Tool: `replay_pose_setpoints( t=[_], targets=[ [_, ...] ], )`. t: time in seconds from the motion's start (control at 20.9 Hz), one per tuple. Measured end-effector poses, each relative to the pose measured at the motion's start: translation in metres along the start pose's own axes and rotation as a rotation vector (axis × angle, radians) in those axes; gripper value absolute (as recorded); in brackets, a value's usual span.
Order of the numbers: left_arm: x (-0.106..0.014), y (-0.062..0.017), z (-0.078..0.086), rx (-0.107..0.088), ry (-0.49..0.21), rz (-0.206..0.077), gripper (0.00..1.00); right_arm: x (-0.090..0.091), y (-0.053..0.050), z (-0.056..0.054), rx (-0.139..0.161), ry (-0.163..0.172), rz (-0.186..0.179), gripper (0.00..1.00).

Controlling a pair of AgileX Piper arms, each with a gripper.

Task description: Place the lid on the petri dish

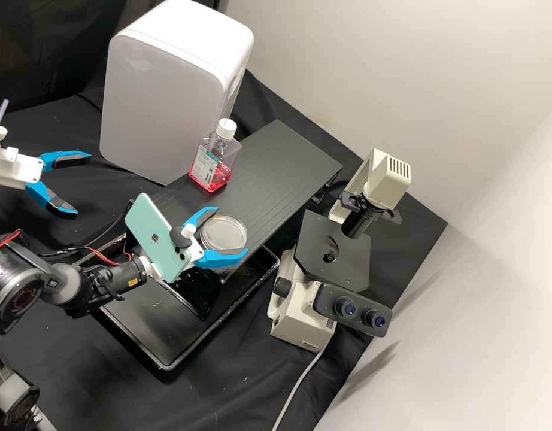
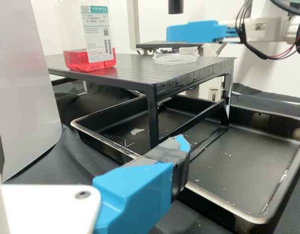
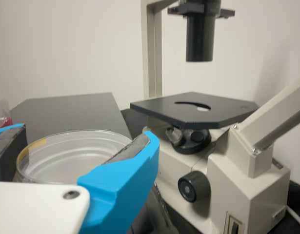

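A clear round petri dish [image 1: 224, 233] lies near the front end of the black raised shelf [image 1: 276, 167], and looks to have its lid on. My right gripper [image 1: 230, 231] is closed, one blue finger on each side of the dish. From the left wrist view, that finger [image 2: 196, 30] sits slightly higher than the dish [image 2: 176, 57]. In the right wrist view the dish [image 3: 67, 156] lies between the fingers [image 3: 125, 175]. My left gripper [image 1: 72, 182] is open and holds nothing, far to the left over the black cloth.
A flask of red liquid [image 1: 211, 158] stands on the shelf's back part, beside a large white box [image 1: 168, 84]. Under the shelf sits a black tray [image 1: 168, 359]. A white microscope [image 1: 330, 281] stands right of the shelf, its stage [image 3: 198, 107] close by.
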Motion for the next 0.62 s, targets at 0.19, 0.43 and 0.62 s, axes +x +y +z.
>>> replay_pose_setpoints(
  t=[0.19, 0.43, 0.62],
  targets=[
    [0.0000, 0.0000, 0.0000, 0.000, 0.000, 0.000, 1.00, 0.0005, -0.0007, 0.0011, -0.003, -0.003, -0.001, 0.00],
    [0.0000, 0.0000, 0.0000, 0.000, 0.000, 0.000, 1.00, 0.0051, -0.0058, 0.0042, -0.009, -0.020, -0.014, 0.00],
    [0.0000, 0.0000, 0.0000, 0.000, 0.000, 0.000, 1.00, 0.0041, -0.0089, 0.0020, -0.008, -0.013, -0.029, 0.00]
  ],
)
